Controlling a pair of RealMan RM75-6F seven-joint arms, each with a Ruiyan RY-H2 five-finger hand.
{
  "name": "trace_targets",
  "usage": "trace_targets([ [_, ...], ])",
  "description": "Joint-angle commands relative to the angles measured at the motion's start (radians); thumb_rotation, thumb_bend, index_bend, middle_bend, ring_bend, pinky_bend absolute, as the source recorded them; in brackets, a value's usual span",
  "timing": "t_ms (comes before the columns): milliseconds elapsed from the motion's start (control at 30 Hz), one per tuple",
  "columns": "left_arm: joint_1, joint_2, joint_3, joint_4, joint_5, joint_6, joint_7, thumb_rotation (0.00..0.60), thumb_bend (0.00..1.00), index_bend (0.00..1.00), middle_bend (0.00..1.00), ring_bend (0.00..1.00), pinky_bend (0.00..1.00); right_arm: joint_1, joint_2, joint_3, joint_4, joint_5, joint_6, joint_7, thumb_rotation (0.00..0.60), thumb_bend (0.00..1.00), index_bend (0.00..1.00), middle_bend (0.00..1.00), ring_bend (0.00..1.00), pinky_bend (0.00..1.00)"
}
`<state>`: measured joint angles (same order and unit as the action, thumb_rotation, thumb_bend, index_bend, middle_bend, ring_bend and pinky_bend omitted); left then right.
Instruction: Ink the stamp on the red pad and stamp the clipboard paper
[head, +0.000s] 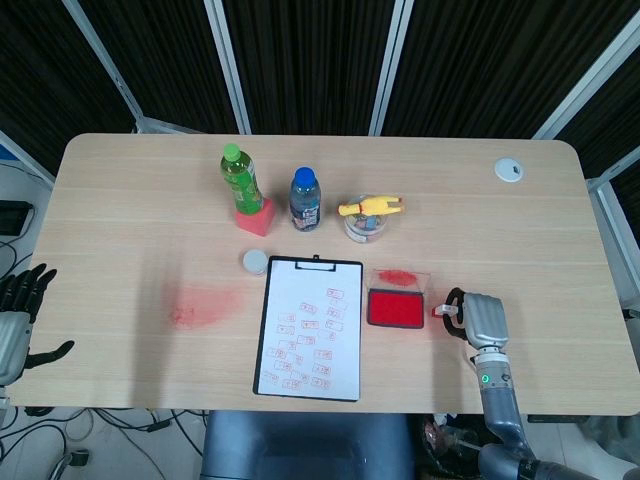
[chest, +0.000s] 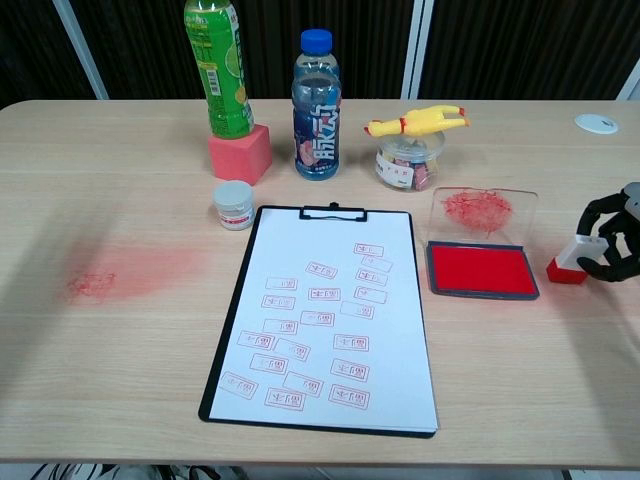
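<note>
The clipboard (head: 310, 328) (chest: 325, 320) lies at the table's front middle, and its paper carries several red stamp marks. To its right is the red ink pad (head: 396, 307) (chest: 480, 270), its clear lid open behind it. The stamp (head: 438, 312) (chest: 570, 260), a white handle on a red base, stands on the table right of the pad. My right hand (head: 478, 318) (chest: 615, 240) has its fingers curled around the stamp's handle. My left hand (head: 20, 310) hovers over the table's left edge, fingers spread and holding nothing.
Along the back stand a green bottle (head: 240, 180) on a pink block (head: 255, 217), a blue-capped bottle (head: 305, 198) and a jar with a yellow rubber chicken (head: 368, 212). A small white jar (head: 255, 262) sits by the clipboard's top left corner. A red smear (head: 205, 305) marks the table.
</note>
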<state>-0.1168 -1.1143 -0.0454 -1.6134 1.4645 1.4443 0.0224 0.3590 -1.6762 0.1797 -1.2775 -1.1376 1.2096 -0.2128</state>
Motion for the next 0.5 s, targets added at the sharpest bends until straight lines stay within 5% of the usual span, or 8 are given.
trace_targets([
  [33,0.000,0.000,0.000,-0.001,-0.001,-0.001,0.001,0.600,0.04,0.00,0.00,0.00,0.00,-0.002,-0.001,0.001,-0.001,0.000,0.000,0.002,0.600,0.58,0.88,0.73,0.82,0.87],
  [500,0.001,0.002,-0.002,0.001,0.001,0.002,-0.007,0.600,0.04,0.00,0.00,0.00,0.00,-0.007,-0.009,0.001,0.002,-0.011,0.006,-0.002,0.600,0.58,0.89,0.74,0.82,0.87],
])
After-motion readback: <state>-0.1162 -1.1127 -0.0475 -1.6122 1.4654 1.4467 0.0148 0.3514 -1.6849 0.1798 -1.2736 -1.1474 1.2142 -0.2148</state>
